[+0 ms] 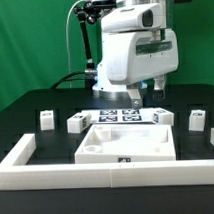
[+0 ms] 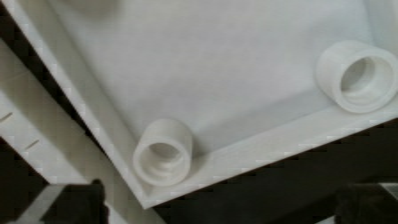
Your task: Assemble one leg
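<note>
A black worktop [image 1: 25,108] is carrying everything. The white robot arm [image 1: 138,49] is hanging over its middle, its gripper [image 1: 147,94] pointing down with the jaws spread apart and holding nothing. A large white panel [image 1: 126,144] is lying flat in front, 2 round sockets [image 2: 164,152] showing near its edge. Behind it is sitting the marker board [image 1: 120,117]. 4 legs are resting in a row beside the board: the outer left leg [image 1: 45,119] and outer right leg [image 1: 197,117] lying flat, end toward the camera, the inner left leg [image 1: 78,122] and inner right leg [image 1: 160,118] seemingly lying lengthwise across the exterior view.
</note>
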Controlling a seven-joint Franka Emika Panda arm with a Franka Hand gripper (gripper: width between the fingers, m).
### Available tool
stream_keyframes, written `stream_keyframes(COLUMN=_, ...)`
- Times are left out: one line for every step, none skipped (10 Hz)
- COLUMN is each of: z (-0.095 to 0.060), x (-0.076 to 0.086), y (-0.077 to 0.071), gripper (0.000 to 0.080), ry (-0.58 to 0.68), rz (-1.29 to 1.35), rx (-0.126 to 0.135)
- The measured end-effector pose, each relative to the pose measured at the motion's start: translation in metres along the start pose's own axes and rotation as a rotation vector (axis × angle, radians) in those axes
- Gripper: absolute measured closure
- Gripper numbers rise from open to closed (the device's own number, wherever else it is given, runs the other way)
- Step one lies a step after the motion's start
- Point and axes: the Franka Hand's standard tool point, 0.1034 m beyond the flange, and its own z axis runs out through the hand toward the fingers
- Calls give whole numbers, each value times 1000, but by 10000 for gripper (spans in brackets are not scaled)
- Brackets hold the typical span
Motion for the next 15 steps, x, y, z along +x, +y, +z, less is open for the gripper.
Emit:
stream_keyframes(z=0, x=1, y=0, gripper=150, ry=21, rz=-11, rx=2)
stream_keyframes(z=0, x=1, y=0, gripper=150, ry=21, rz=-11, rx=2)
stream_keyframes(z=0, x=0, y=0, gripper=150, ry=21, rz=-10, rx=2)
stream_keyframes(z=0, x=0, y=0, gripper=150, ry=20, rz=-10, rx=2)
stream_keyframes(z=0, x=0, y=0, gripper=150, ry=20, rz=-10, rx=2)
stream_keyframes(z=0, x=0, y=0, gripper=150, ry=20, rz=-10, rx=2)
stream_keyframes(z=0, x=0, y=0, gripper=150, ry=20, rz=-10, rx=2)
stream_keyframes(z=1, x=0, y=0, gripper=150, ry=20, rz=-10, rx=2)
stream_keyframes(z=1, x=0, y=0, gripper=150, ry=19, rz=-13, rx=2)
stream_keyframes(z=3, x=2, y=2, gripper=150, ry=17, rz=-115, rx=-41)
stream_keyframes(z=4, x=1, y=1, gripper=150, ry=-4, rz=-168, rx=-44)
stream_keyframes(z=5, x=1, y=0, gripper=150, ry=-23, rz=-207, rx=-43)
stream_keyframes(z=6, x=-2, y=-4, gripper=150, ry=-41, rz=-219, rx=-25)
stream_keyframes(z=7, x=-6, y=-5, gripper=150, ry=-57, rz=-217, rx=-3)
stream_keyframes(z=7, x=-4, y=-4, gripper=150, ry=-52, rz=-217, rx=-10)
